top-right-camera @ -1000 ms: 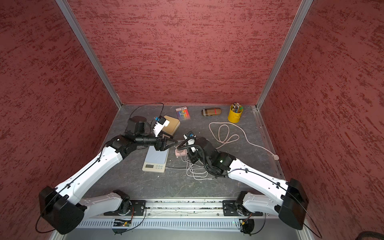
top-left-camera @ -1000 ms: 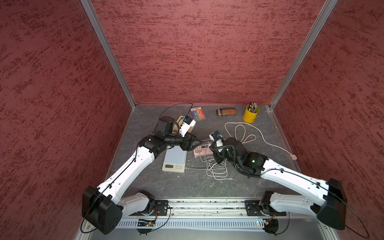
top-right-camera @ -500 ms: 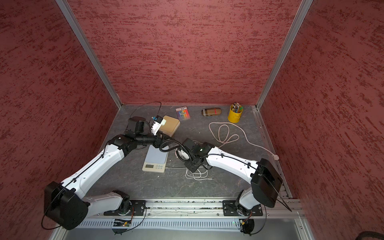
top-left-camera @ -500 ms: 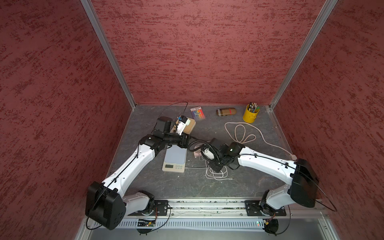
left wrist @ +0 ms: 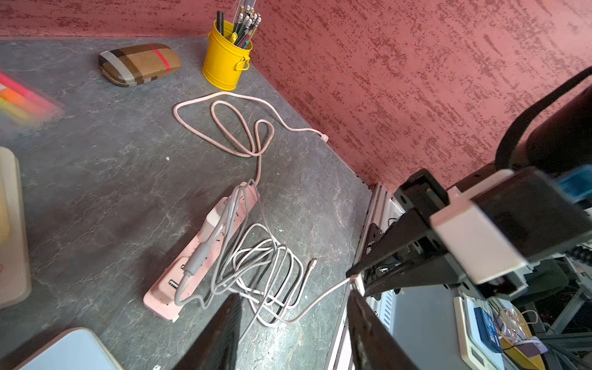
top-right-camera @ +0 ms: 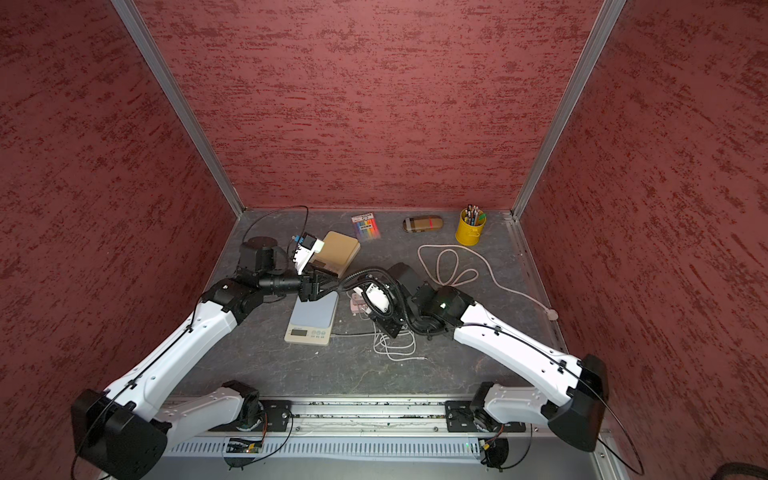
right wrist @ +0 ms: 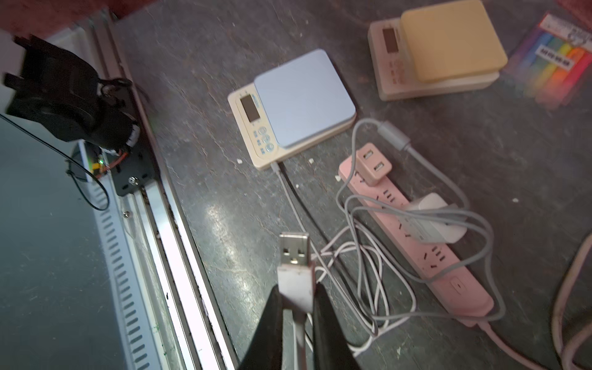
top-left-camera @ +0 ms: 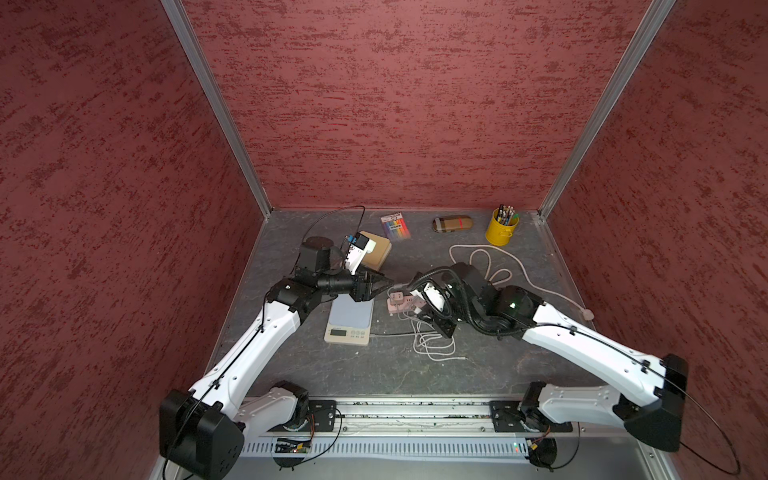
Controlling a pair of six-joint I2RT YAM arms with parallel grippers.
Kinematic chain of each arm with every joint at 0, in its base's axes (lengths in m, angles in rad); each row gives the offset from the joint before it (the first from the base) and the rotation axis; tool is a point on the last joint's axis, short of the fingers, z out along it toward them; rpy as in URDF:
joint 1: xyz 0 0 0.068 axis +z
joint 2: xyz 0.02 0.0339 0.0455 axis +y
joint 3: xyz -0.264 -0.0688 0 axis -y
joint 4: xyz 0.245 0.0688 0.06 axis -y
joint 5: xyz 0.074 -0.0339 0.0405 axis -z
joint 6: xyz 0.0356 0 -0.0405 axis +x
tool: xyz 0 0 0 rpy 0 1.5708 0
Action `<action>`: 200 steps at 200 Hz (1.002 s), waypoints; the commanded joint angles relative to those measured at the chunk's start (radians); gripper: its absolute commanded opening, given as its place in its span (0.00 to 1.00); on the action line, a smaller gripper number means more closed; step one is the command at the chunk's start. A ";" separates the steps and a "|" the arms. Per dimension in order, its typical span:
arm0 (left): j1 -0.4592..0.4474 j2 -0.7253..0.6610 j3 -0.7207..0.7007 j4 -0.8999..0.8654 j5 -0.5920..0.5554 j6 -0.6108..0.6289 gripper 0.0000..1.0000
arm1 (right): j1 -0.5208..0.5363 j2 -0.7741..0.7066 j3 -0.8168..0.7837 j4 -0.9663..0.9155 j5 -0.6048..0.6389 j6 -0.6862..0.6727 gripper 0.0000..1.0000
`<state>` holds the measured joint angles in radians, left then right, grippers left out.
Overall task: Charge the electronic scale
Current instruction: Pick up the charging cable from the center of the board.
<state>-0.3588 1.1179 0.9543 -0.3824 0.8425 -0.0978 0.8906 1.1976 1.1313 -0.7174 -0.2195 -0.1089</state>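
On the grey stone-look surface I see the cream, blue-topped electronic scale (thin cable in its side) beside a pink plastic power strip. My left hand is spread apart; my right hand is clamped on a silver USB plug.

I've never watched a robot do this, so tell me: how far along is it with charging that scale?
Done: the cable's small end already sits in the scale. In hand: the right arm pinches the USB plug in its jaws. Left: pushing it into the two-port adapter on the power strip. The left arm has open, empty jaws.
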 commanded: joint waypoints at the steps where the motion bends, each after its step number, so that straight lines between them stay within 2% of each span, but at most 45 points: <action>1: -0.007 -0.009 0.029 0.028 0.070 -0.031 0.52 | -0.034 -0.051 -0.036 0.153 -0.130 0.010 0.00; 14: -0.015 -0.014 0.034 0.029 0.092 -0.029 0.48 | -0.049 -0.063 -0.038 0.176 -0.147 0.017 0.00; 31: -0.035 -0.018 0.037 0.035 0.125 -0.039 0.48 | -0.058 -0.065 -0.038 0.195 -0.112 0.025 0.00; 53: -0.072 -0.007 0.035 0.080 0.135 -0.115 0.48 | -0.057 -0.047 -0.039 0.207 0.030 0.042 0.00; 73: -0.130 0.012 0.032 0.112 0.090 -0.169 0.48 | -0.058 -0.031 -0.040 0.221 0.122 0.059 0.00; 99: -0.144 0.063 0.031 0.146 0.068 -0.266 0.44 | -0.058 -0.034 -0.053 0.269 0.104 0.056 0.00; 137: -0.167 0.129 0.031 0.220 0.075 -0.338 0.41 | -0.058 -0.036 -0.073 0.309 0.051 0.042 0.00; 176: -0.167 0.179 0.037 0.306 0.093 -0.411 0.25 | -0.056 -0.039 -0.097 0.339 0.016 0.032 0.00; 200: -0.162 0.194 0.043 0.312 0.109 -0.420 0.00 | -0.057 -0.043 -0.113 0.355 0.024 0.034 0.00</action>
<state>-0.5217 1.2995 0.9714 -0.1284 0.9222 -0.4877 0.8356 1.1706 1.0309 -0.4187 -0.1787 -0.0692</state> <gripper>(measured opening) 0.105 0.154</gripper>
